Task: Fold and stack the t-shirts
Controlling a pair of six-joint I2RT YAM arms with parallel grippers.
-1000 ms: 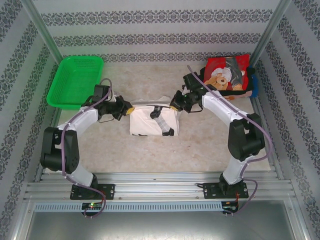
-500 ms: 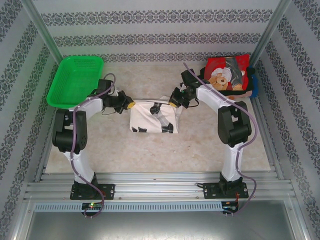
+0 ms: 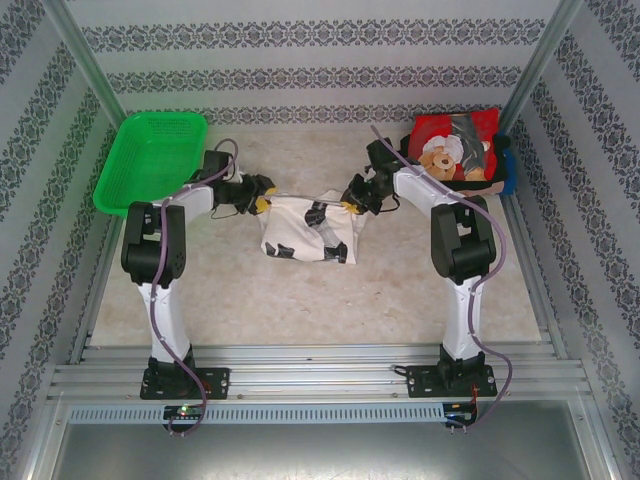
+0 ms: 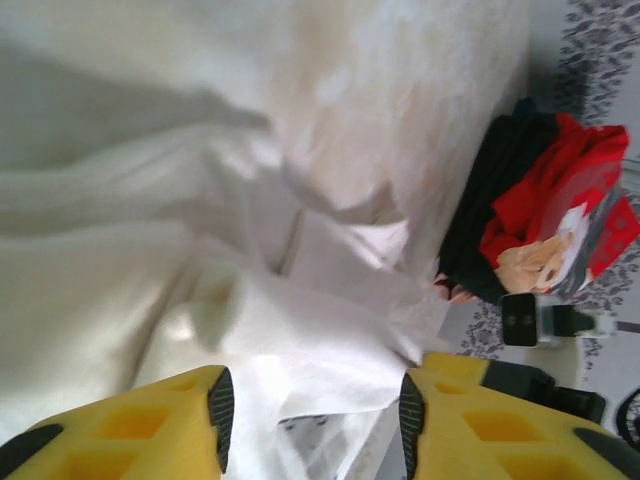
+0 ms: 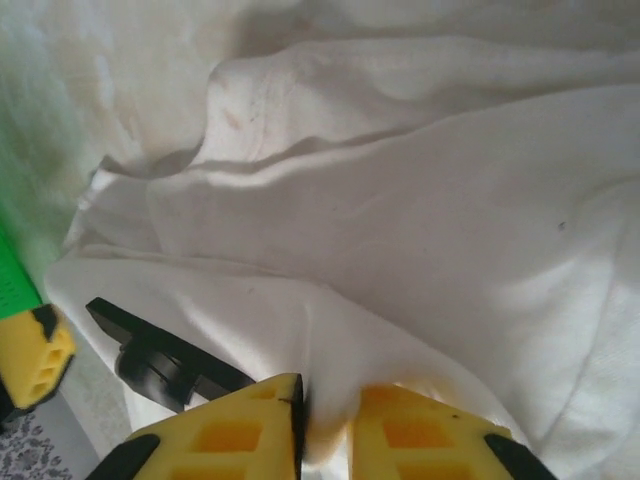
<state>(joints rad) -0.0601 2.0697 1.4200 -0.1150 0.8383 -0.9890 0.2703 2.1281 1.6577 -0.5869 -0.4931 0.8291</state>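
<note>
White shirt (image 3: 308,228) lies bunched mid-worktop (image 3: 400,290), between both tools. We find the left tool (image 4: 312,410) released, with cloth loose between its jaws. The right tool (image 5: 325,400) pinches a fold. We advise freeing both corners evenly and smoothing before folding.

The t-shirt (image 3: 300,232) was cream-white with black markings. The folded shirt (image 3: 455,140) was red with a brown teddy-bear print. The basket (image 3: 150,160) was bright green, the table (image 3: 300,300) speckled beige, and the walls (image 3: 320,35) white with dark damask bands.
</note>
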